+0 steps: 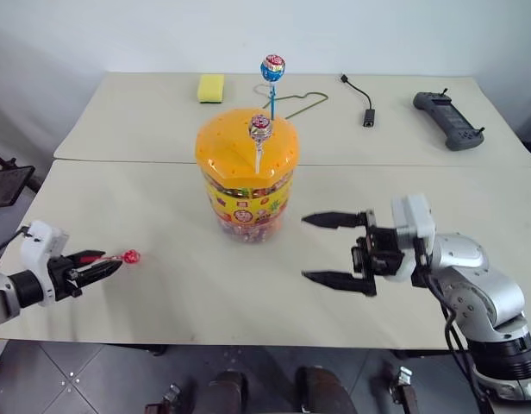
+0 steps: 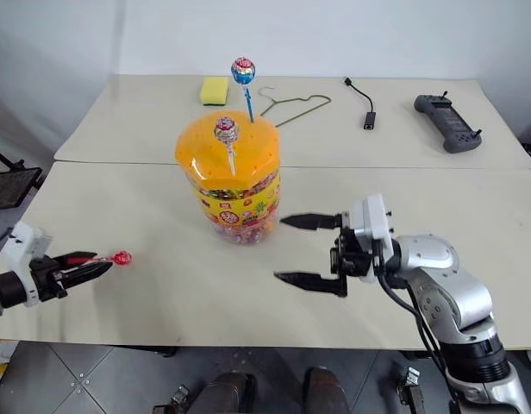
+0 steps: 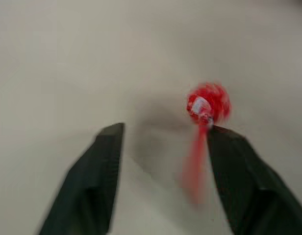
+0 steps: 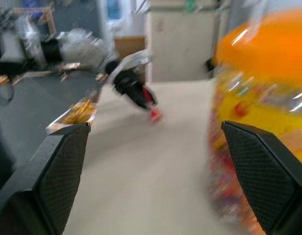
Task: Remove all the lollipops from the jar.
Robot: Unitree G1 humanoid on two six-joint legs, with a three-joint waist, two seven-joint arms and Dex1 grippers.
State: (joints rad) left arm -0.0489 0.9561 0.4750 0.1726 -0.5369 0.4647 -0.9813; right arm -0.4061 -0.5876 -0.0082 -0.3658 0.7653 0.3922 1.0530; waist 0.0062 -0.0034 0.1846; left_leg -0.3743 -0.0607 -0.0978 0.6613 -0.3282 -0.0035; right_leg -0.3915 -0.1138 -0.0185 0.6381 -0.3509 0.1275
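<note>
The jar [image 1: 246, 185], a clear tub with an orange dotted lid, stands mid-table. Two lollipops stand upright in its lid: a blue one [image 1: 272, 67] on a blue stick and a pinkish one [image 1: 260, 126] on a white stick. A red lollipop [image 1: 130, 256] is at the tips of my left gripper [image 1: 110, 266], low over the table's left side. In the left wrist view the fingers are apart, and the red stick [image 3: 196, 164] lies along the inner side of one finger. My right gripper [image 1: 305, 248] hangs open and empty to the right of the jar, pointing left.
At the back of the far table lie a yellow sponge [image 1: 211, 87], a wire hanger [image 1: 300, 103], a black cable adapter [image 1: 367, 112] and a grey controller [image 1: 448, 119]. A seam [image 1: 119, 161] runs between the two tables behind the jar.
</note>
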